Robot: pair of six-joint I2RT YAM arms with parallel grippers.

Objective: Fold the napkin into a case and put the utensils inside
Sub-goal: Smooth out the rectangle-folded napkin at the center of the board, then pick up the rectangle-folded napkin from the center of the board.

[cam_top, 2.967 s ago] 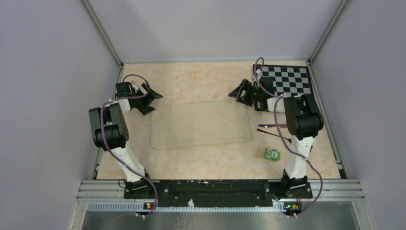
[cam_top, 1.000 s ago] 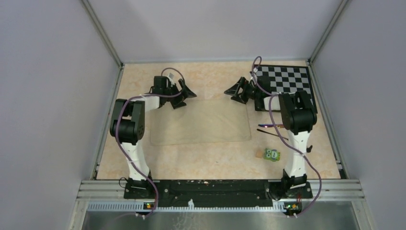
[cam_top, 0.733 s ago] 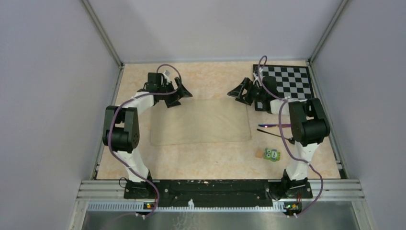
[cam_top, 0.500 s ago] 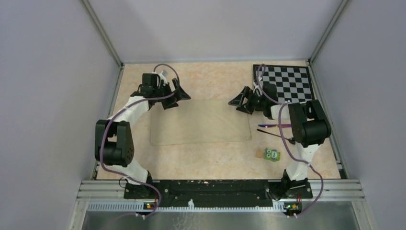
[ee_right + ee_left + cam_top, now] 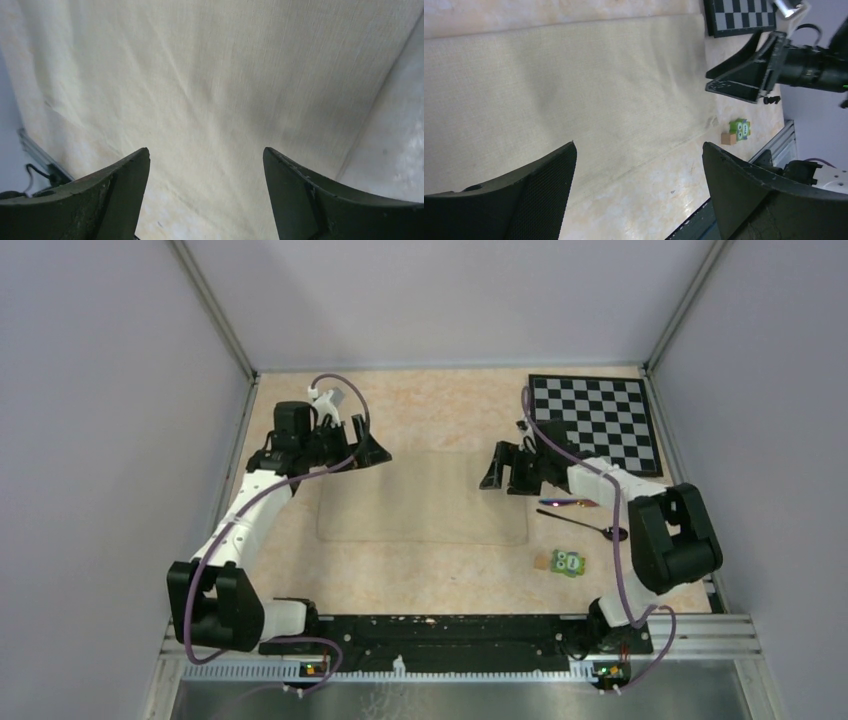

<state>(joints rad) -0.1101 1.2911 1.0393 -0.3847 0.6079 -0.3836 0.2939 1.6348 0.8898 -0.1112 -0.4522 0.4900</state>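
Although the green block [image 5: 570, 562] bears white dots on its face, they are too small to read as writing, and the chessboard [image 5: 592, 418], beyond the right jaws on the far side, shows only black and white squares. Both pairs of jaws stand wide open and hold nothing. The left jaws, at the end of the left arm [image 5: 250, 510], hang over the far left corner of the napkin [image 5: 420, 500]. In the left wrist view their dark fingers [image 5: 534, 200] frame the cloth and a strip of speckled tabletop [image 5: 440, 410] past its edge. The right jaws, on the right arm [image 5: 600, 475], sit over the napkin's far right corner, facing the left jaws across the cloth. The right wrist view shows their fingers [image 5: 100, 205] spread over pale weave that fills nearly all of the space between them. Whether either pair touches the cloth cannot be told from these angles; they seem to be just above it. The napkin lies flat between the two pairs as a wide rectangle, with soft creases and a faint line running along one long edge. The utensils [image 5: 580, 515] lie on bare tabletop just outside the right jaws, toward that arm's base: a purple-blue piece and a dark spoon, close together and clear of the cloth. The green block and a small tan block [image 5: 541, 562] touching it sit nearer the base again, apart from the napkin's corner.
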